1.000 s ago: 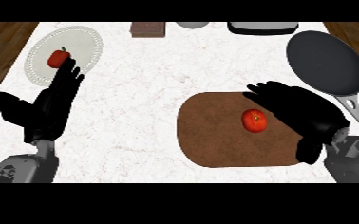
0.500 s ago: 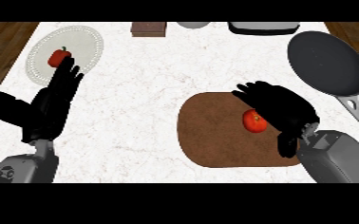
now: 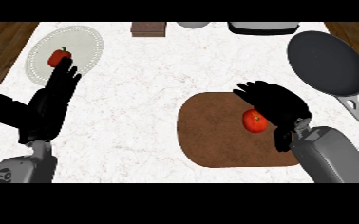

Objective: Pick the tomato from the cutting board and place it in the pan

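Head view. Tomato (image 3: 252, 121) lies on the cutting board (image 3: 210, 133), on the board's right half, upright with its stem spot facing up. Right hand (image 3: 280, 107) arches over it from the board's right edge: fingers (image 3: 247, 89) spread apart past the tomato's far side, thumb (image 3: 282, 141) hanging at its near side, so the fruit sits in the gap between them. Closure on the tomato is not shown, and the palm hides its right flank.

The step in hand appears to be the grasp. Done well, the fingers and thumb would close on opposite sides of the fruit at its widest part. Because a round tomato can roll on the flat board, the hand should lower before it closes and lift straight up once contact is made.

Pan (image 3: 324, 61), dark and shallow, lies beyond the board's far right corner, near enough for a short carry. Left hand (image 3: 54, 97) rests open, fingers up, well to the board's left, beside a plate (image 3: 85, 40) bearing a second red fruit (image 3: 60, 57).
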